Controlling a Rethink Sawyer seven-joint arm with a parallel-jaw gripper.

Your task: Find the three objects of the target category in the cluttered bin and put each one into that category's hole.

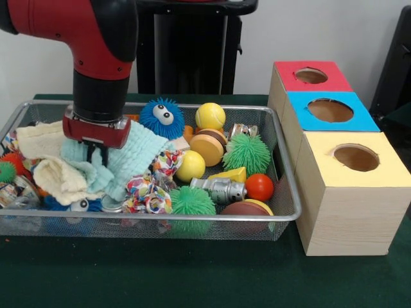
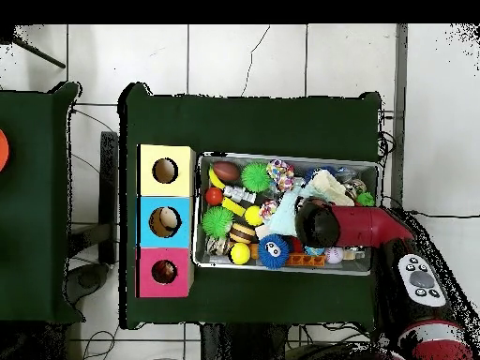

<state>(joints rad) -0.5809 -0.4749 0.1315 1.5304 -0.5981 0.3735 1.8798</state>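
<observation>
My gripper (image 1: 96,153) is down in the left half of the wire mesh bin (image 1: 282,215), pressed into a light blue cloth (image 1: 131,160). A cream cloth (image 1: 58,179) lies beside it at the left. In the overhead view the arm's wrist (image 2: 319,225) covers the gripper, with the light blue cloth (image 2: 284,214) showing at its edge. Three boxes stand in a row beside the bin, each with a round hole: red (image 1: 311,76), blue (image 1: 330,110) and yellow (image 1: 355,157).
The bin also holds a blue fuzzy ball with eyes (image 1: 162,118), yellow balls (image 1: 210,116), green spiky balls (image 1: 247,154), a red ball (image 1: 259,187), a silver metal toy (image 1: 219,189) and patterned fabric (image 1: 149,194). Green cloth (image 1: 192,276) covers the table.
</observation>
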